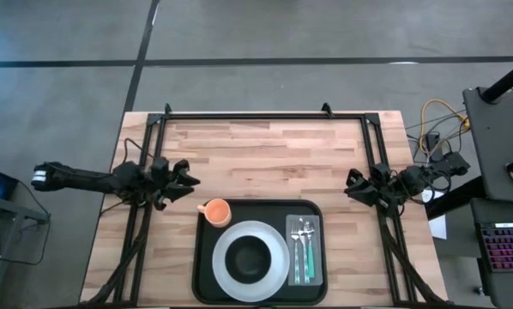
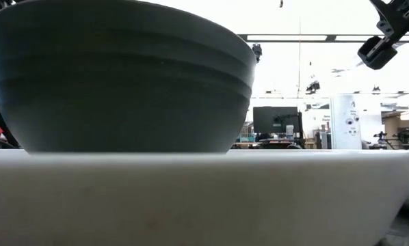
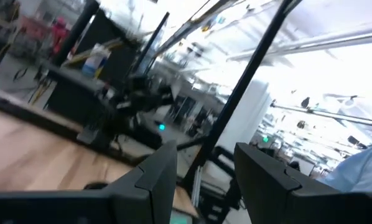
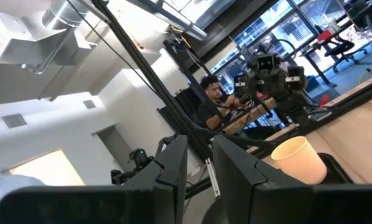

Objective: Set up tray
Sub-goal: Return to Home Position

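The black tray (image 1: 207,276) lies on the wooden table at its near edge. On it stand an orange cup (image 1: 214,211) at the far left corner, a white plate (image 1: 278,257) with a dark bowl (image 1: 249,256) in the middle, and a grey napkin (image 1: 315,257) with cutlery (image 1: 303,245) at the right. In the low view the bowl (image 2: 122,75) sits on the plate (image 2: 191,198). My left gripper (image 1: 190,180) hovers open and empty left of the tray's far left corner. My right gripper (image 1: 349,187) hovers open by a narrow gap and empty, right of the tray. The cup (image 4: 298,158) shows in the right wrist view.
A black metal frame (image 1: 265,115) runs along the table's far edge and down both sides. Bare wood (image 1: 265,154) lies between the frame and the tray. A side table with a keyboard (image 1: 505,249) and cables stands beyond the right edge. A person (image 4: 214,102) sits in the room behind.
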